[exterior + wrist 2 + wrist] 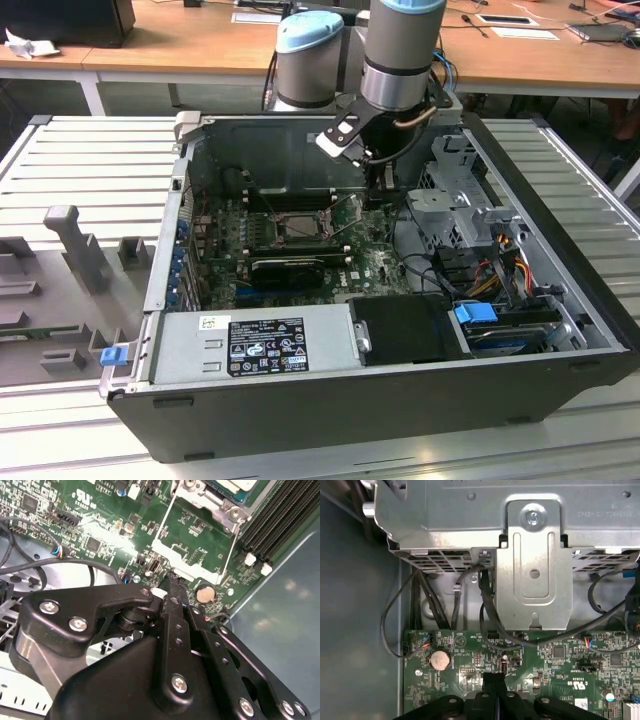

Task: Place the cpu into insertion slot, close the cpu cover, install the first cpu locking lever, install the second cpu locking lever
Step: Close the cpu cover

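Inside the open computer case, the insertion slot (300, 228) sits as a dark square on the green board. In the second wrist view the cpu cover (165, 522) is a silvery frame lying swung open, with green board showing through its square opening. Beyond it a pale flat surface, apparently the cpu (235, 484), lies in the slot, cut off by the picture's edge. My gripper (383, 190) hangs to the exterior view's right of the slot. Its black fingers are shut with nothing between them, and their tips (171, 587) (493, 679) hover just off the cover's free edge.
A round coin battery (205, 594) (440, 659) lies beside the fingertips. Black memory slots (280, 515) run along the socket. A grey metal drive cage (530, 555) with loose black cables stands close to the exterior view's right of the gripper. A power supply (255, 340) and a long black card (290, 268) lie nearer the case front.
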`<state>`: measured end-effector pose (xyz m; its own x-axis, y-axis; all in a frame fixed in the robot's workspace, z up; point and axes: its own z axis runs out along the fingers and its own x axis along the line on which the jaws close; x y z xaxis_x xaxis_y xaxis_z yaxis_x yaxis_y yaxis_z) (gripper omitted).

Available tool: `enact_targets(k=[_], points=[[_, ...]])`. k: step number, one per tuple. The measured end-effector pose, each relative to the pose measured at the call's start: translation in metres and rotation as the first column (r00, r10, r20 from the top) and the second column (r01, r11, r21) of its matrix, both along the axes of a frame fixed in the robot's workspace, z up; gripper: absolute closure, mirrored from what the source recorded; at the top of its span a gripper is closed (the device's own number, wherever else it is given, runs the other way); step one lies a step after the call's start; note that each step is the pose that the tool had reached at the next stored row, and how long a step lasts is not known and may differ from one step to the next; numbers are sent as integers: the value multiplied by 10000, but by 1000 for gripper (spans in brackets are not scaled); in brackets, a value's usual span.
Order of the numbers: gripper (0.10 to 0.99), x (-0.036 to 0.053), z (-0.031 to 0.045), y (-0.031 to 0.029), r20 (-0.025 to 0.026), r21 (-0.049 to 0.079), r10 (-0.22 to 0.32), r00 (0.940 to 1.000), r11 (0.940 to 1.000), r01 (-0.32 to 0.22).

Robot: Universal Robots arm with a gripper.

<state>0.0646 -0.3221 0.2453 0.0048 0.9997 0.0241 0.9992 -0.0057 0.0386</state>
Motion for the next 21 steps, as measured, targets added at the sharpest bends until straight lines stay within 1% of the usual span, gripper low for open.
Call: enact_targets(k=[2, 3, 5, 6, 7, 8, 13, 17, 21], points=[[980, 0, 7, -1, -87, 0, 0, 10000, 10000, 0], [980, 0, 14, 0, -156, 1, -1, 9999, 10000, 1], [980, 0, 17, 1, -241, 6, 0, 9997, 10000, 0], [980, 0, 18, 0, -267, 7, 0, 9996, 10000, 0], [980, -6, 19, 0, -306, 13, -1, 9995, 10000, 2], [980, -9, 20, 0, -319, 14, 2, 9995, 10000, -1], [980, -15, 20, -1, -323, 11, -2, 9995, 10000, 3], [980, -72, 20, 0, -323, 13, 1, 9995, 10000, 0], [980, -93, 20, 0, -322, 14, 1, 9995, 10000, 0]])
